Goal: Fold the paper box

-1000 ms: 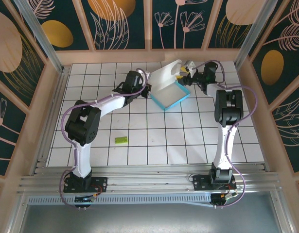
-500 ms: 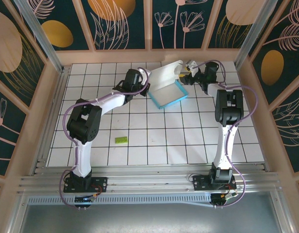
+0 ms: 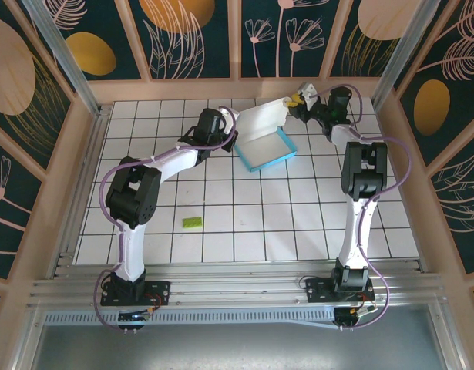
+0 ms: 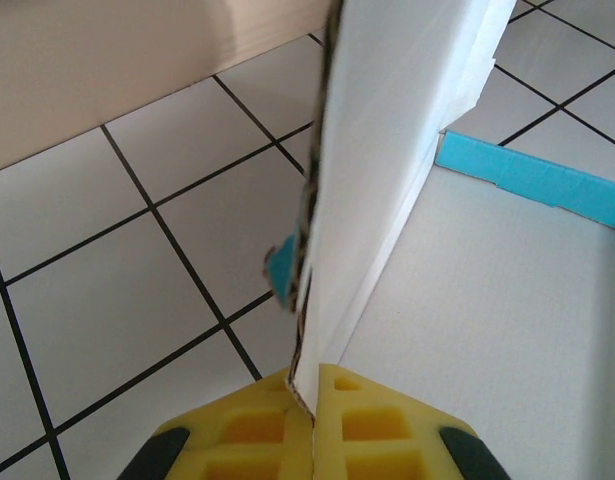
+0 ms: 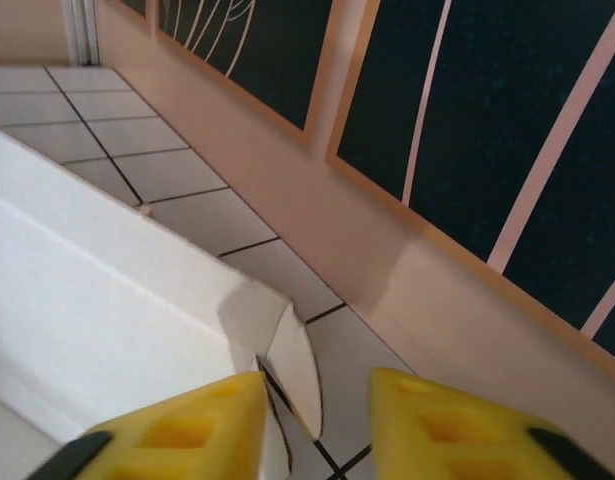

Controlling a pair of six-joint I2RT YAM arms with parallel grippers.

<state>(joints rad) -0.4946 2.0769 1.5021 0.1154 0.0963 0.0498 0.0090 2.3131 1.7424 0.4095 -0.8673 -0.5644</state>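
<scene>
The paper box lies at the back of the tiled table as a shallow tray with a blue rim and a whitish inside. Its white lid panel stands raised along the far side. My left gripper is at the box's left corner. In the left wrist view its yellow pads are shut on the lower edge of the upright white panel. My right gripper hangs open by the lid's far right corner. A small rounded flap sits between its yellow fingers, untouched.
The wooden back wall runs close behind the box and the right gripper. A tiny green rectangular piece lies on the tiles nearer the front, left of centre. The right wall is close to the right arm.
The right gripper has pulled back toward the back wall, still by the lid's corner. The box has slid slightly left with the left gripper.
</scene>
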